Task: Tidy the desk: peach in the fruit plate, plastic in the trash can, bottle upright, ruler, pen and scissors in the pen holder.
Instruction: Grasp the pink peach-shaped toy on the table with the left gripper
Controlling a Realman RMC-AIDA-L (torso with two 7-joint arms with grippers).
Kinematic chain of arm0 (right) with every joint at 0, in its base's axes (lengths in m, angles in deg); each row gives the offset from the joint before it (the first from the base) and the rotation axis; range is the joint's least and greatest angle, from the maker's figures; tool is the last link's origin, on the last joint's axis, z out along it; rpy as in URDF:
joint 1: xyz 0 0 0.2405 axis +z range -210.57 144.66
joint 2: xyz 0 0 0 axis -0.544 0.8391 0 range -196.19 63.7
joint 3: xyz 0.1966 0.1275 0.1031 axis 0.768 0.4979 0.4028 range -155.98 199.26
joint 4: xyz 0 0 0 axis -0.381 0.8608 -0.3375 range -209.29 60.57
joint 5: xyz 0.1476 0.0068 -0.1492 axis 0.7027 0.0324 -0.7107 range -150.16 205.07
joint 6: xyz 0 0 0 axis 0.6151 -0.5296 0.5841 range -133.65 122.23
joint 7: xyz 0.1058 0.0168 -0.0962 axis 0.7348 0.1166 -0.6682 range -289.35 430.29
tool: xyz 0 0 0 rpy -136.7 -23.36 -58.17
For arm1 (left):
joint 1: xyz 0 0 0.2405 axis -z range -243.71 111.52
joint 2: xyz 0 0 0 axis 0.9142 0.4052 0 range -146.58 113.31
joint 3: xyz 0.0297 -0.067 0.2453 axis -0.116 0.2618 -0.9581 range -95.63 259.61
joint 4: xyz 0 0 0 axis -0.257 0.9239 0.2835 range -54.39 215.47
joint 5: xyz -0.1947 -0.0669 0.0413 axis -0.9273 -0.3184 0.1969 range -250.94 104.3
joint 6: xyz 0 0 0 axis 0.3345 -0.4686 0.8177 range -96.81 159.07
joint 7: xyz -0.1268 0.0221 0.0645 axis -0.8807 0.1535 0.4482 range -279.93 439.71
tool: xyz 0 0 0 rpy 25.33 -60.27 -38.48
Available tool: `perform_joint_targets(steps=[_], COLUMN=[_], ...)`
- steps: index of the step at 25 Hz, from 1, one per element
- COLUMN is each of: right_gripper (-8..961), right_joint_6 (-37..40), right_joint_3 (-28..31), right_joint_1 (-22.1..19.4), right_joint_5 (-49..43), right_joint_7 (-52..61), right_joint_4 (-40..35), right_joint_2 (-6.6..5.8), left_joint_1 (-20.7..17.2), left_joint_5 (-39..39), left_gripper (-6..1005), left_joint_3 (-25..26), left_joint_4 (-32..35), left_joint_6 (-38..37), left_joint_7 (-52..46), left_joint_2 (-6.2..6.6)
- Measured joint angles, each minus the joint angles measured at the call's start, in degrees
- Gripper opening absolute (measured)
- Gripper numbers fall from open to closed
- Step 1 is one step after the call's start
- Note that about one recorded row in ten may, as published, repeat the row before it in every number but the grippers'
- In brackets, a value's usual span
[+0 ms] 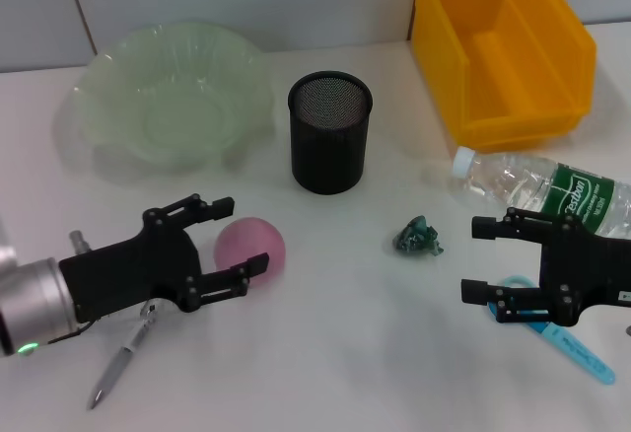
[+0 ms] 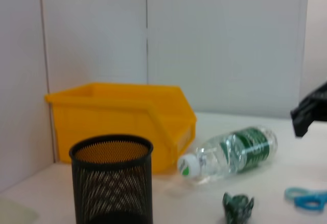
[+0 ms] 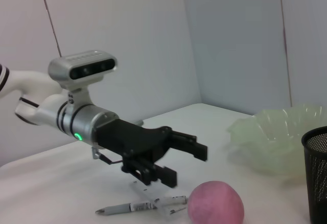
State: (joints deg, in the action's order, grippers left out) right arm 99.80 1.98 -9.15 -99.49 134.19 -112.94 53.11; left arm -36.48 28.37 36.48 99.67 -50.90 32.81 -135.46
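A: The left hand [image 1: 231, 244] has its fingers spread just short of the round, matte pink peach [image 1: 250, 248], at three o'clock from its wrist, on the white tabletop [image 1: 335, 333].

B: The right wrist view shows the pen [image 3: 140, 205] beneath it. The right hand [image 1: 480, 258], fingers apart, hovers by the clear bottle [image 1: 537, 187] lying flat.

Bright, even light; soft shadows.

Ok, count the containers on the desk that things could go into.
3. The pale green fruit plate stands at the back on the robot's left, the black mesh pen holder in the middle, and the yellow bin at the back right.
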Motion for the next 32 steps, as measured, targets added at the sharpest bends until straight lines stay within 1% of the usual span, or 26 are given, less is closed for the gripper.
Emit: perform_joint_targets(steps=[3,11,13,27,32], right_gripper=[823,823,823,824,824], right_joint_6=[0.03,0.04,0.04,0.04,0.03], right_joint_3=[-0.38,-0.53,-0.56,-0.55,-0.55], right_joint_1=[-0.05,0.11,0.15,0.08,0.1], right_joint_5=[0.0,0.04,0.06,0.13,0.13], right_joint_7=[0.0,0.05,0.13,0.23,0.34], right_joint_4=[0.0,0.0,0.0,0.0,0.0], right_joint_2=[0.0,0.0,0.0,0.0,0.0], left_joint_1=[1.45,2.58,3.0,3.9,4.09], left_joint_5=[-0.22,-0.16,-0.03,0.12,0.07], left_gripper=[791,785,784,774,646], left_joint_3=[-2.15,-2.27,-3.21,-4.66,-5.32], left_joint_4=[-0.5,-1.75,-2.29,-3.41,-3.5], left_joint_6=[4.23,8.8,10.29,11.51,12.06], left_joint_7=[0.14,0.34,0.0,-0.56,-0.84], left_joint_2=[-0.17,-0.26,-0.27,-0.27,-0.27])
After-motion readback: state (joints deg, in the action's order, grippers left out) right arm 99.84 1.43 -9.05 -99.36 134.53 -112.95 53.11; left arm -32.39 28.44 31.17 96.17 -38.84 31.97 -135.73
